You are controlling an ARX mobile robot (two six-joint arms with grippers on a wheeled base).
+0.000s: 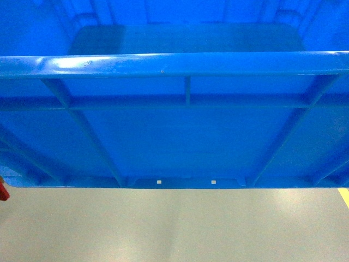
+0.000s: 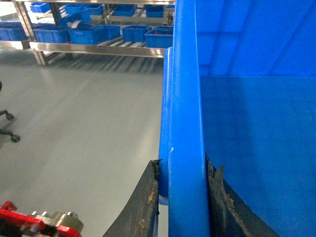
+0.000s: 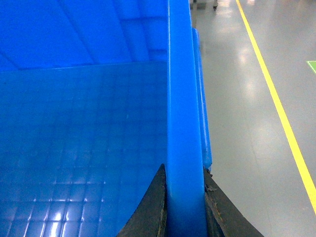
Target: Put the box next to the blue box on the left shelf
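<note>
The box (image 1: 174,125), a large bright-blue open-top crate, fills the head view. It hangs above the grey floor, with its ribbed wall and small two-hole tab (image 1: 185,181) facing me. My left gripper (image 2: 183,165) is shut on the box's left rim (image 2: 187,98). My right gripper (image 3: 183,170) is shut on its right rim (image 3: 180,74). The crate is empty inside, with a gridded bottom (image 3: 84,138). The left shelf (image 2: 98,47), a metal roller rack, stands far off at the top of the left wrist view. Several blue boxes (image 2: 89,34) sit on it.
Grey floor (image 2: 84,123) lies between me and the rack. A yellow floor line (image 3: 276,98) runs along the right side. Chair castors (image 2: 10,126) show at the far left. A red-and-metal part (image 2: 29,222) sits low beside the left gripper.
</note>
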